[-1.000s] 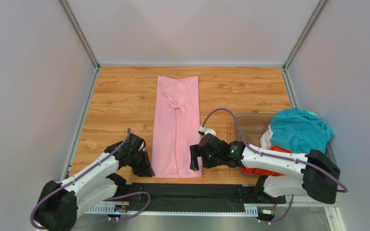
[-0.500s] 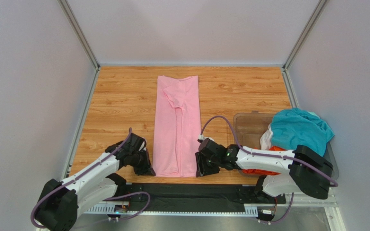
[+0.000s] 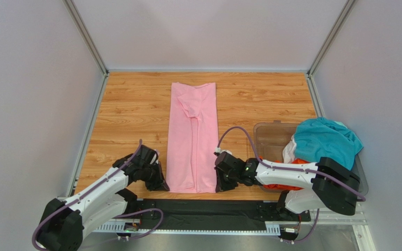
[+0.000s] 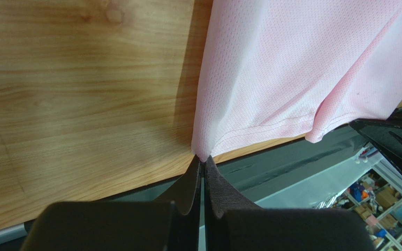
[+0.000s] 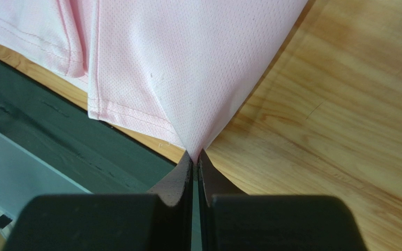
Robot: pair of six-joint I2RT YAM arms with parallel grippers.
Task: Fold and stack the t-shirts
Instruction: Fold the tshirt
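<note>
A light pink t-shirt (image 3: 192, 137) lies on the wooden table as a long narrow strip, sides folded in, hem at the near edge. My left gripper (image 3: 162, 185) is shut on the hem's near-left corner; in the left wrist view the pink cloth (image 4: 271, 78) is pinched between the closed tips (image 4: 203, 158). My right gripper (image 3: 219, 185) is shut on the near-right corner, where the pink fabric (image 5: 187, 68) rises into the closed tips (image 5: 194, 154). A teal t-shirt (image 3: 324, 140), an orange one (image 3: 287, 184) and a white one (image 3: 290, 150) are heaped at the right.
The clear plastic bin (image 3: 272, 133) holding the heaped shirts stands at the table's right side, close to my right arm. A black strip (image 3: 208, 209) runs along the near table edge below the hem. Grey walls enclose the left, back and right.
My right gripper moved in to the hem's near-right corner and closed on it; it stood open a second ago. The left gripper closed on its corner just before.
</note>
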